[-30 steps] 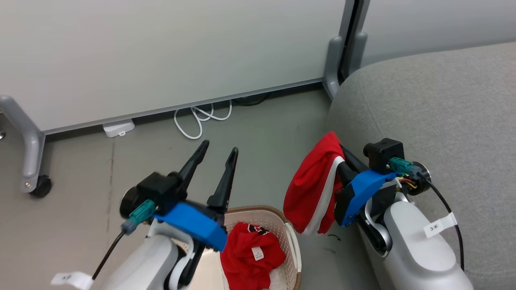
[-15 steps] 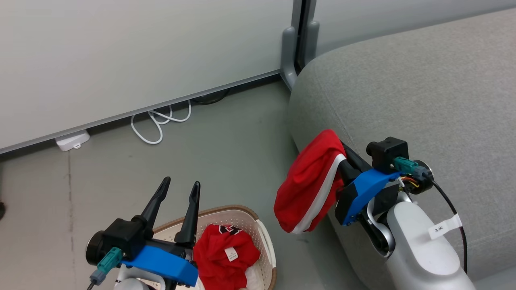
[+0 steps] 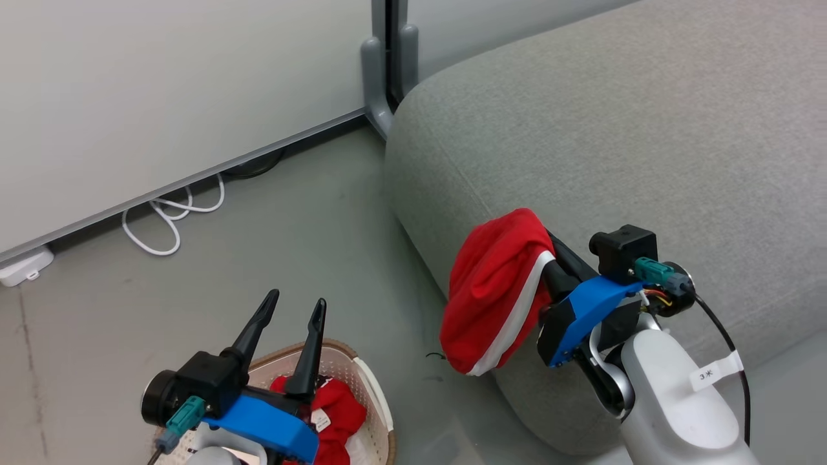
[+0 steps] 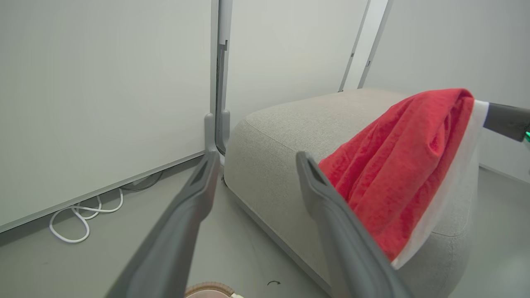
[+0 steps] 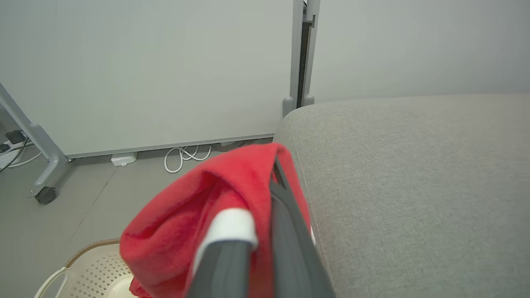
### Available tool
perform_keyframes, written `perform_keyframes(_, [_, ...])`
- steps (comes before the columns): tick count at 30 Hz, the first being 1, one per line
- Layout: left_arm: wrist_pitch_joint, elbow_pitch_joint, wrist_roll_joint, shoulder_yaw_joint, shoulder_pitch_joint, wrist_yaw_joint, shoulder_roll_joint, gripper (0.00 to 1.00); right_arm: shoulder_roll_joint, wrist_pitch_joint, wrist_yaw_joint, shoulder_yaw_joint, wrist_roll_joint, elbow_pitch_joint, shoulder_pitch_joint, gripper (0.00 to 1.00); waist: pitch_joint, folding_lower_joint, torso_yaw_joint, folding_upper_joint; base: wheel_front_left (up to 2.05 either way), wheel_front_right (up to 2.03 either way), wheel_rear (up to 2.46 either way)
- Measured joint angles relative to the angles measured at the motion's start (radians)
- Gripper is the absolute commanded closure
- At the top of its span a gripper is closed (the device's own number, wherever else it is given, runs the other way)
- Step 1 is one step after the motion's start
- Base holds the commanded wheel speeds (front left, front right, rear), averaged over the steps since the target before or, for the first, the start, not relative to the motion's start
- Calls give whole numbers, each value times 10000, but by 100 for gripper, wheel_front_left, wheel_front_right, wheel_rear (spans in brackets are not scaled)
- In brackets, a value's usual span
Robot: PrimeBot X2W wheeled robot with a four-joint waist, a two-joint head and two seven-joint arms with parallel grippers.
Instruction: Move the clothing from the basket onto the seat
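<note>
The right gripper [image 3: 554,257], clamped on a bright red white-trimmed fabric garment [image 3: 494,297], hangs it beside the light grey upholstered sofa [image 3: 614,129], seemingly ready to lay it there, while the left gripper [image 3: 298,298] gapes wide over the cream perforated basket [image 3: 373,394] holding a second red garment [image 3: 341,413].

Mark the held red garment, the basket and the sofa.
held red garment [image 3: 491,290], head view, middle of the hanging red fabric.
basket [image 3: 342,365], head view, perforated inner wall below the brown rim.
sofa [image 3: 614,129], head view, bare grey top surface.
</note>
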Motion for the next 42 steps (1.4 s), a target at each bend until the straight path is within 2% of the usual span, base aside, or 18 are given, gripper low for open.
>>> perform_keyframes(10, [0, 29, 71, -8, -31, 15, 44, 0, 0, -13, 0, 27, 107, -140, 203, 100, -5, 0, -986, 0, 0, 0, 0])
perform_keyframes(17, [0, -10, 81, -44, -52, 17, 82, 0, -4, 17, 0, -65, 119, -280, 373, 100, 80, 0, -1286, 0, 0, 0, 0])
perform_keyframes(28, [0, -42, 102, -100, -152, 35, 100, 0, 0, 163, 0, -376, 69, -460, 449, 100, 217, 0, -1040, 0, 0, 0, 0])
perform_keyframes(32, [0, -119, 161, -117, -221, 35, 138, 0, 2, 228, 0, -598, 23, -545, 29, 100, 354, 0, -909, 0, 0, 0, 0])
perform_keyframes(38, [33, -408, 268, -82, -480, 105, 272, 0, -2, 520, 0, -1601, -416, -604, -1246, 100, 816, 0, -605, 0, 0, 0, 0])
perform_keyframes(42, [109, -732, 420, -84, -678, 105, 489, 0, -115, 792, 0, -2568, -259, -648, -2417, 100, 1323, 1, -344, 0, 0, 0, 0])
